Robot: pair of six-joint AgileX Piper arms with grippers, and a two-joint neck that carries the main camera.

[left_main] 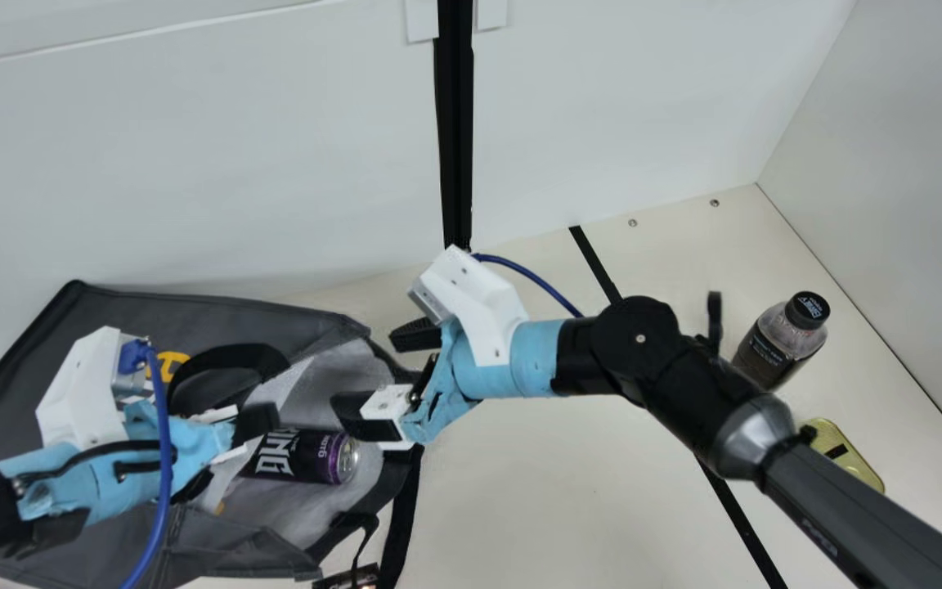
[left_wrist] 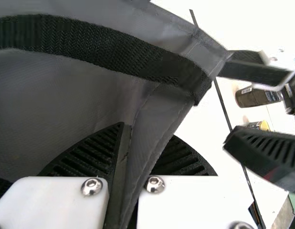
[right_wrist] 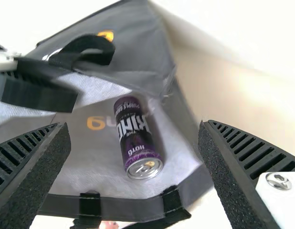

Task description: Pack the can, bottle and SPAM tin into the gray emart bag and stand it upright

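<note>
Though limp, the bag (right_wrist: pixel 142 47) around the cylindrical can (right_wrist: pixel 135 138).

The left tool (left_main: pixel 230 450) pinches a seamed fold of the gray emart bag (left_wrist: pixel 152 124) between its black ribbed fingers (left_wrist: pixel 92 155), a broad black strap (left_wrist: pixel 104 45) crossing the fabric ahead of them. Past the fold, the right tool (left_main: pixel 377 372) holds its fingers apart; well beyond the left tool, the bottle (left_wrist: pixel 255 97) and SPAM tin (left_wrist: pixel 263 125) rest on the table (left_wrist: pixel 205 138).
</note>
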